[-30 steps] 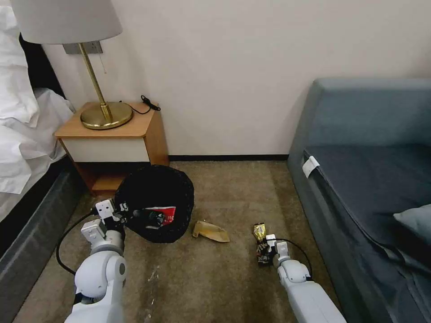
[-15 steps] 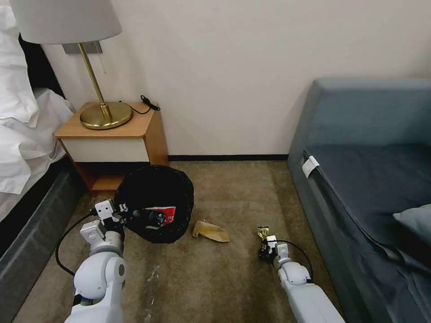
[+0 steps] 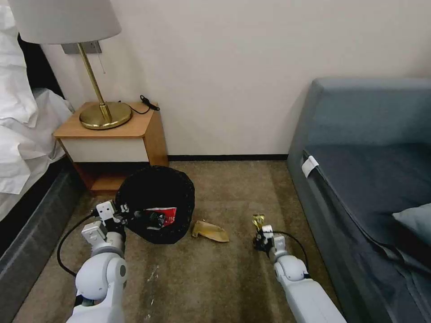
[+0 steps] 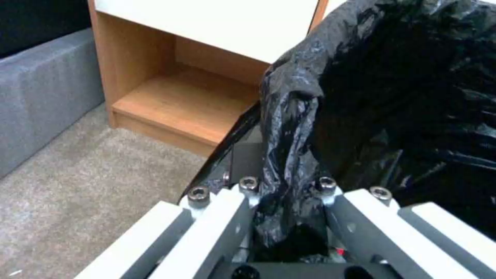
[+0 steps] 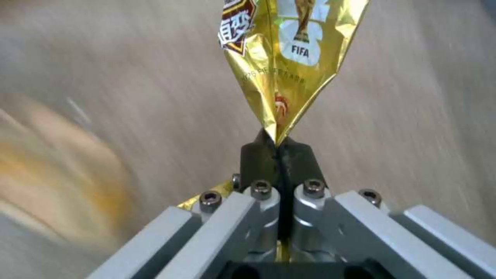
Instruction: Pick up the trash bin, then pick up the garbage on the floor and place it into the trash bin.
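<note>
From the head view, the left claw (image 3: 127, 214) was clamped on the near rim of the small round trash bin lined with crinkled black plastic (image 3: 155, 202), holding it tilted just beyond its tips, with a red-and-white wrapper (image 3: 164, 215) already lying inside close to the pinch. The right claw (image 3: 259, 234) was closed on the brown-gold foil snack wrapper (image 3: 258, 222), which stood up above its tips; a second before, that wrapper lay flat on the beige-brown carpeted floor (image 3: 215, 278) under the claw, so it had been lifted clear, and I judged the pick done and the carry to the bin still ahead. A tan crumpled paper scrap (image 3: 210, 231) lay on the floor between the two claws, nearer the bin. In the left wrist view, the left claw's fingers (image 4: 227, 217) were squeezed onto a gathered fold of the black bag (image 4: 289, 155), with a wooden bedside cabinet (image 4: 170, 97) beyond it. In the right wrist view, the right claw's dark pads (image 5: 258, 159) were pressed fully together on the wrapper's pointed corner, the gold foil fanning out beyond them over the blurred carpet.
</note>
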Motion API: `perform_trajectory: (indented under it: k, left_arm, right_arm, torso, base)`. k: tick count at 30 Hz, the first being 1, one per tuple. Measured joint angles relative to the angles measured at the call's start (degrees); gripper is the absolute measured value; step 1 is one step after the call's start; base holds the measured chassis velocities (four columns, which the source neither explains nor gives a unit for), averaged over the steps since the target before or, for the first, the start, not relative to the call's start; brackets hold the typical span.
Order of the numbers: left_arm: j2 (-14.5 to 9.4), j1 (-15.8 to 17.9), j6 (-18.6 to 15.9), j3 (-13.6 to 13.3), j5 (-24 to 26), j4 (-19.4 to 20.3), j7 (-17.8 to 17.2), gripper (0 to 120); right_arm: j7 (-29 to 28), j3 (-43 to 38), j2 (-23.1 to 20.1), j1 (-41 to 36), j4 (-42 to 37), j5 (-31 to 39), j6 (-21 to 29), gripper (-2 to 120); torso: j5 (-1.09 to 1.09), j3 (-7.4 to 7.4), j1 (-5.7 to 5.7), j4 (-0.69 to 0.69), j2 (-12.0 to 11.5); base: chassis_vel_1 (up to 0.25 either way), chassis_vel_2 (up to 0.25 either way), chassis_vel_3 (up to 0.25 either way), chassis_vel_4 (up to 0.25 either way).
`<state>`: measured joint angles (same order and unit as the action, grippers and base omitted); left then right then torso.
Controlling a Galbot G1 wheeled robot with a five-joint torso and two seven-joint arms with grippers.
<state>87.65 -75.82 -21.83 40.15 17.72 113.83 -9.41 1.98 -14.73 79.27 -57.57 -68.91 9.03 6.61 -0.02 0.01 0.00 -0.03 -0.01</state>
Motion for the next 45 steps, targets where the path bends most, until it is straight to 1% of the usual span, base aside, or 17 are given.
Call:
perform_trajectory:
  k: [1,2,3,4,5,7,8,10,11,12,14,15,20,28,38,45]
  left_arm:
    - [0.1,0.1,0.0,-0.2,0.0,-0.2,0.1,3]
    - [0.1,0.1,0.0,-0.2,0.0,-0.2,0.1,3]
    - [0.0,0.3,0.0,-0.1,0.0,-0.3,0.1,3]
    - [0.0,0.4,0.0,-0.1,0.0,-0.3,0.1,3]
    - [0.0,0.4,0.0,-0.1,0.0,-0.3,0.1,3]
    - [0.0,0.7,0.0,-0.1,0.0,-0.6,0.1,3]
    - [0.0,0.7,0.0,-0.1,0.0,-0.6,0.1,3]
    - [0.1,0.6,0.0,-0.1,-0.1,-0.8,0.1,3]
    - [0.1,0.6,0.1,-0.1,-0.3,-0.9,0.1,3]
    - [0.1,0.6,0.1,-0.1,-0.3,-0.9,0.1,3]
    - [0.3,0.5,0.1,-0.3,-0.9,-1.1,0.1,3]
    - [0.3,0.5,0.1,-0.3,-0.9,-1.1,0.1,3]
    - [0.3,0.5,-0.6,-0.3,-2.3,-1.1,-0.2,3]
    - [0.5,0.6,-1.1,-0.4,-3.2,-0.9,-0.5,3]
    - [1.6,0.6,-0.7,-1.7,-4.4,-1.1,-0.4,3]
    - [1.7,0.6,-0.4,-1.8,-4.5,-1.3,-0.4,3]
  right_arm:
    - [-1.1,2.3,0.0,0.1,-3.7,1.5,-1.8,0]
    - [-1.1,2.3,0.0,0.1,-3.7,1.5,-1.8,0]
    - [-1.9,4.1,-0.1,0.3,-6.6,2.5,-3.0,0]
    - [-3.0,6.3,-0.3,0.6,-9.4,3.3,-4.2,0]
    - [-3.0,6.3,-0.3,0.6,-9.4,3.3,-4.2,0]
    - [-5.4,9.9,-0.4,1.7,-13.3,4.1,-6.6,0]
    - [-5.4,9.9,-0.4,1.7,-13.3,4.1,-6.6,0]
    - [-7.7,14.0,-0.4,3.2,-17.0,4.1,-8.6,0]
    - [-8.5,15.7,-0.4,4.0,-18.3,4.1,-9.0,0]
    - [-8.5,15.7,-0.4,4.0,-18.3,4.1,-9.0,0]
    - [-9.6,19.5,-0.4,5.9,-21.1,4.1,-9.8,0]
    - [-9.6,19.5,-0.4,5.9,-21.1,4.1,-9.8,0]
    - [-10.9,25.1,0.0,8.7,-24.5,4.4,-10.2,0]
    - [-11.1,28.6,0.9,9.7,-24.6,3.9,-10.1,0]
    - [-10.2,31.7,2.8,9.4,-17.7,-1.0,-13.5,0]
    - [-9.9,32.2,3.0,9.5,-15.9,-1.8,-13.9,0]
  torso:
    - [0.03,-0.01,0.0,0.03,0.0]
    - [0.03,-0.01,0.0,0.03,0.0]
    - [-0.01,0.0,0.0,0.03,0.0]
    - [0.01,0.0,0.0,0.04,0.0]
    - [0.01,0.0,0.0,0.04,0.0]
    - [0.01,0.0,0.0,0.03,0.0]
    - [0.01,0.0,0.0,0.03,0.0]
    - [0.01,0.0,0.0,0.03,0.0]
    - [0.01,-0.01,0.0,0.03,0.0]
    - [0.01,-0.01,0.0,0.03,0.0]
    - [0.01,0.0,0.0,0.04,0.0]
    - [0.01,0.0,0.0,0.04,0.0]
    - [0.01,0.0,0.0,0.04,0.0]
    - [0.01,-0.01,0.0,0.04,0.0]
    - [0.02,-0.01,0.0,0.03,0.0]
    - [0.02,0.0,0.0,0.03,0.0]
  base:
    - [0.0,0.0,0.0,0.0]
    - [0.0,0.0,0.0,0.0]
    - [0.0,0.0,0.0,0.0]
    - [0.0,0.0,0.0,0.0]
    - [0.0,0.0,0.0,0.0]
    - [0.0,0.0,0.0,0.0]
    - [0.0,0.0,0.0,0.0]
    - [0.0,0.0,0.0,0.0]
    - [0.0,0.0,0.0,0.0]
    - [0.0,0.0,0.0,0.0]
    - [0.0,0.0,0.0,0.0]
    - [0.0,0.0,0.0,0.0]
    - [0.0,0.0,0.0,0.0]
    - [0.0,0.0,0.0,0.0]
    - [0.0,0.0,0.0,0.0]
    - [0.0,0.0,0.0,0.0]
